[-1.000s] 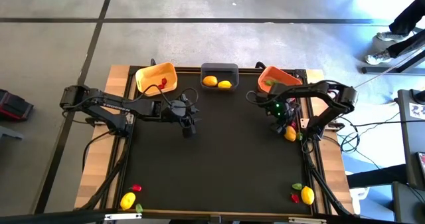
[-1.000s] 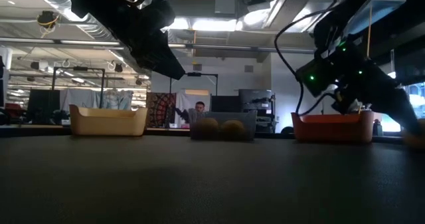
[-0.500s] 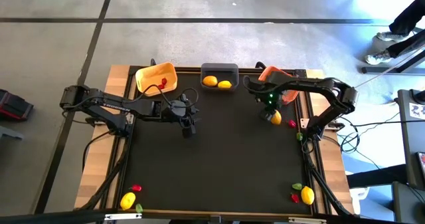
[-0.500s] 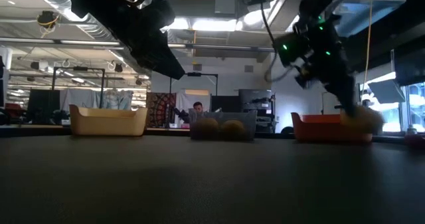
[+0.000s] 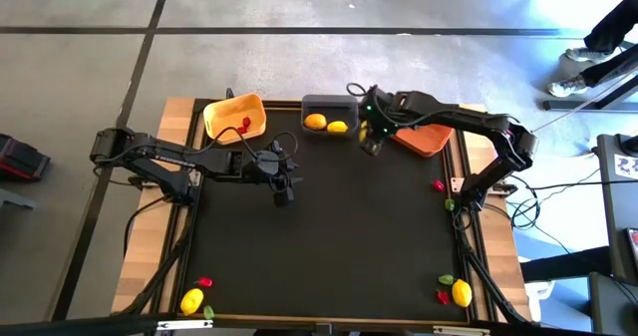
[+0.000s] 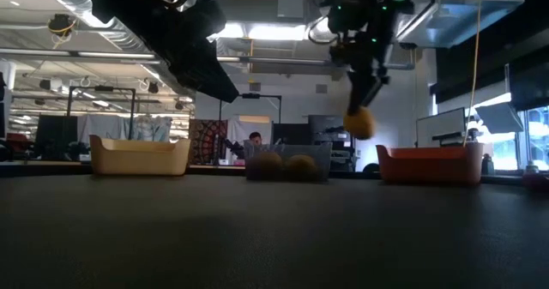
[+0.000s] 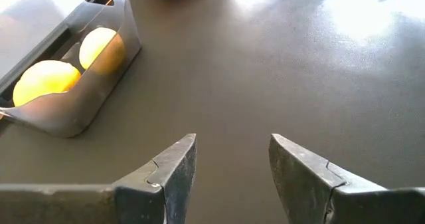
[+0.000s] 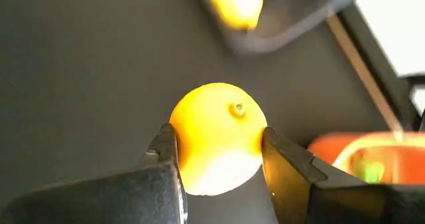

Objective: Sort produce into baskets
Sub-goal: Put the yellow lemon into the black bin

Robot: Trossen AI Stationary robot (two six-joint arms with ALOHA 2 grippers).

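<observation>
Black matting is covering the table; right gripper is pinching a lemon aloft beside the grey basket; left gripper is hovering spread; a person is sitting in the workshop beyond.

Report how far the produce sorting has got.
Done: two lemons in the grey basket, a red piece in the yellow basket.

In hand: the right end effector carries a lemon beside the grey basket. The left end effector waits open.

Left: pieces at both front corners and the right edge.
</observation>
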